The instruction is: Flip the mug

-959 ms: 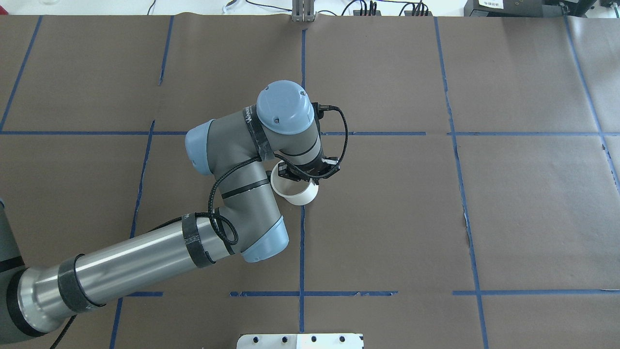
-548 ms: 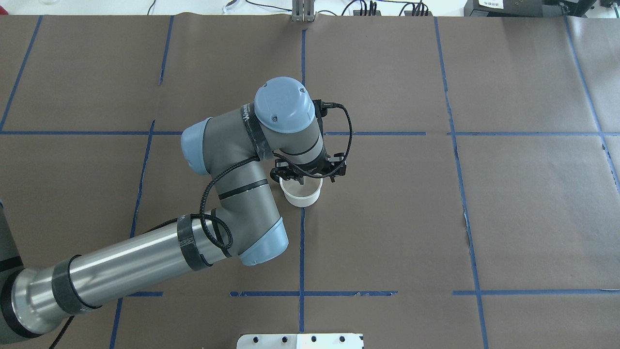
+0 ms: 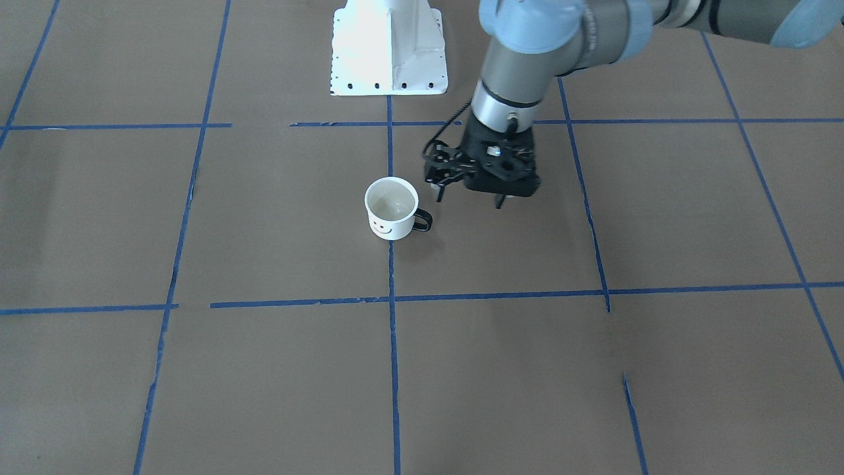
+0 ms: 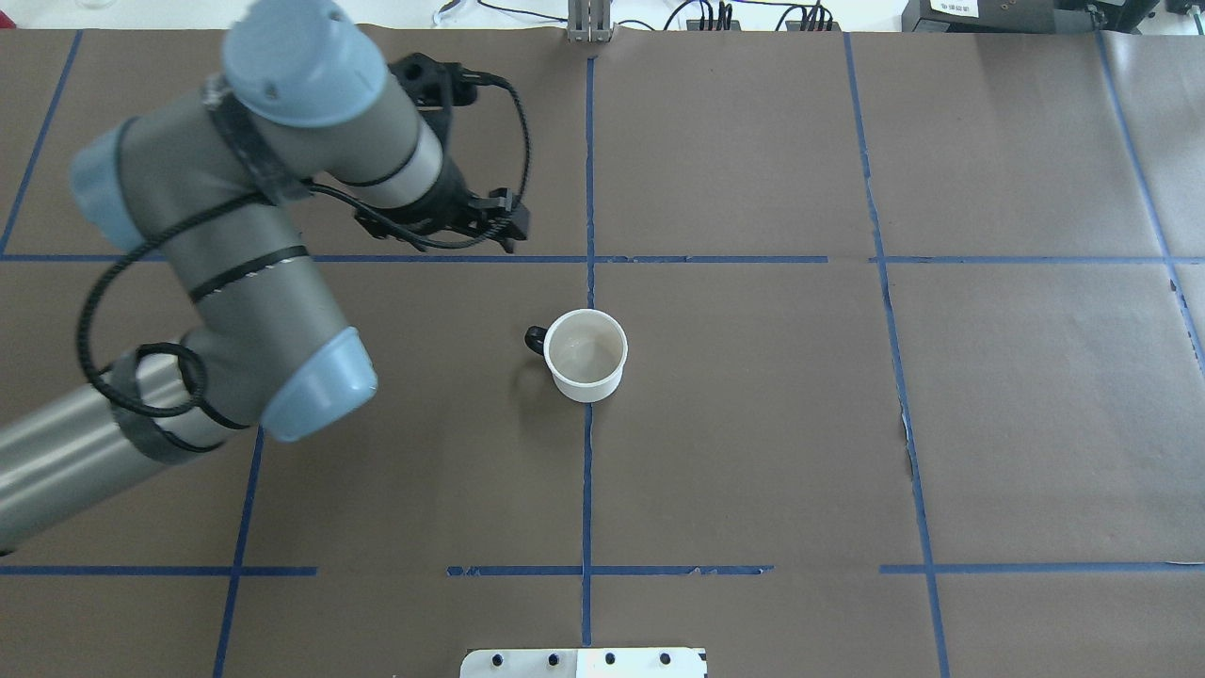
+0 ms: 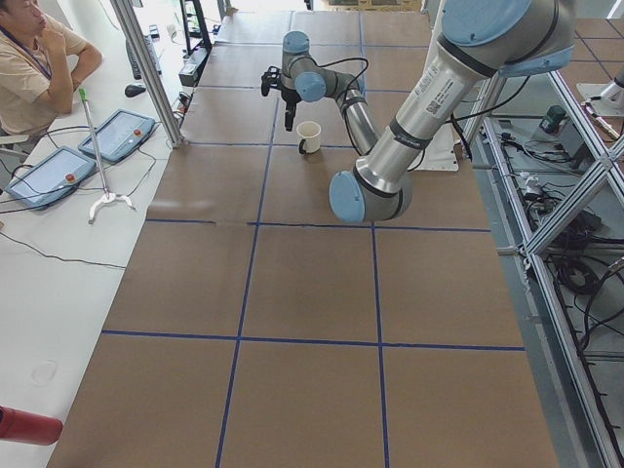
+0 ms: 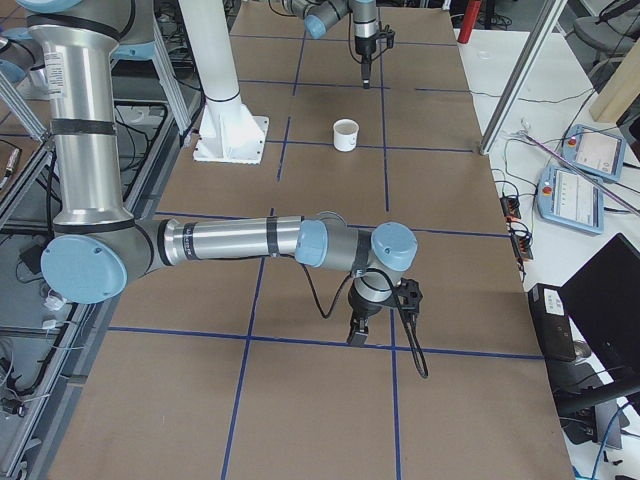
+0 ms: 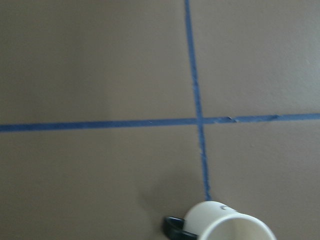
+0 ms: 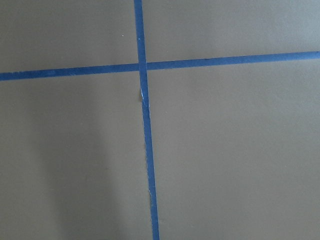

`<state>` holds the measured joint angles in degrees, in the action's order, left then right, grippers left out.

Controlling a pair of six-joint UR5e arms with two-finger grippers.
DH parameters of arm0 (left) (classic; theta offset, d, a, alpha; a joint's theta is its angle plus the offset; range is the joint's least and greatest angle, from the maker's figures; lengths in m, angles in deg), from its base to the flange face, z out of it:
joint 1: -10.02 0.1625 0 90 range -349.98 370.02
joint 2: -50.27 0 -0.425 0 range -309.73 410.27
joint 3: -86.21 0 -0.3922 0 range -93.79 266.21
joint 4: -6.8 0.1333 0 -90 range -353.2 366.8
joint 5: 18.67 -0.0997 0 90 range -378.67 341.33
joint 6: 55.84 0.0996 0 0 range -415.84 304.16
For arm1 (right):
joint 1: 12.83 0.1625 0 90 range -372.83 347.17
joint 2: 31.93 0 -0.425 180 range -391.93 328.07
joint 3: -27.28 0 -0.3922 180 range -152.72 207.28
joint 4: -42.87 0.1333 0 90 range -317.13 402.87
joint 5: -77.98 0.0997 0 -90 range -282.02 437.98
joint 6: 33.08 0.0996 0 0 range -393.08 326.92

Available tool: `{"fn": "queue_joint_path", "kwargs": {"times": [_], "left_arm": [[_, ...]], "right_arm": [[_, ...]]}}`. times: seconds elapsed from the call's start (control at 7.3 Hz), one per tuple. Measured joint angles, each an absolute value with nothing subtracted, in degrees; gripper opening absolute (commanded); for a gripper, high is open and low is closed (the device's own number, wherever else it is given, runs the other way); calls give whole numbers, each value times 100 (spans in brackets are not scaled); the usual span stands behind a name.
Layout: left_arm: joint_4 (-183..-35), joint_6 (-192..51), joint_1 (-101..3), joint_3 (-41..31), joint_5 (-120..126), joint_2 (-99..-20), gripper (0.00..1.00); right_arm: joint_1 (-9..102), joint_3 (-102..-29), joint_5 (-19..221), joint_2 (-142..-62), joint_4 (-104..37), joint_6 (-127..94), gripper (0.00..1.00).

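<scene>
On the worktop [image 4: 753, 424], the mug [image 4: 586, 356] is upright, left hand [image 3: 469, 196] apart from it.
I see the mug standing mouth up on a blue tape line [image 4: 586, 490], its handle toward the left hand, which hangs spread and empty nearby. For the right hand [image 6: 356, 335], I cannot tell if it is spread or pressed together.

This is a robotics lab (tape-gridded table [image 4: 1017, 395], teach pendants [image 5: 115, 135]).

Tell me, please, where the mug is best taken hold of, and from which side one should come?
Probably the rim wall, from straight above: the mug stands upright, mouth open upward, so the left gripper could set one of its fingers inside and one outside. Pick a stretch clear of the handle, which juts toward the robot's left.
</scene>
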<state>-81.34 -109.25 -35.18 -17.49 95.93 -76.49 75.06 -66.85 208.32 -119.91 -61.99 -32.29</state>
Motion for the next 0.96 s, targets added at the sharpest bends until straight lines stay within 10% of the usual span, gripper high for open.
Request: {"fn": "queue_joint_path", "kwargs": {"times": [0.96], "left_arm": [[-8129, -4723, -7897, -940, 11239, -4139, 100]], "right_arm": [[7506, -6685, 20832, -11991, -6199, -3229, 100]]}}
